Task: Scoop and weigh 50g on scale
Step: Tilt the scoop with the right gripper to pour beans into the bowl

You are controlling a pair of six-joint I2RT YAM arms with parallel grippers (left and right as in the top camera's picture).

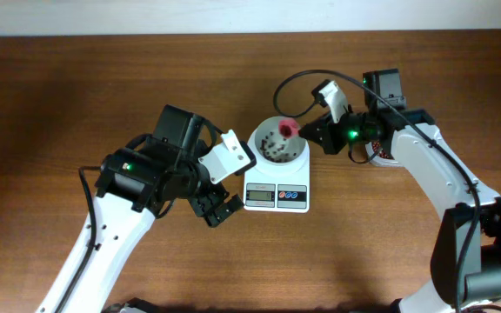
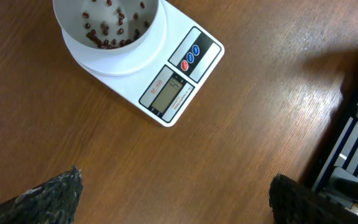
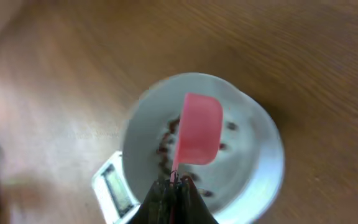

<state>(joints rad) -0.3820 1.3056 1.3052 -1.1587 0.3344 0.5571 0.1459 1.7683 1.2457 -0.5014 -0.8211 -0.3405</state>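
Left wrist: white scale [image 2: 166,46], display [image 2: 169,93] digits unclear.

bowl [image 1: 300,154] on scale [image 1: 276,197] | beans [image 1: 275,149] in bowl | scoop [image 1: 287,129] over bowl | left hand [image 1: 218,209] left of scale

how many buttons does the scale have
3, in a row beside the display on the scale: one red button nearest the display, then two blue buttons. None seem hidden.
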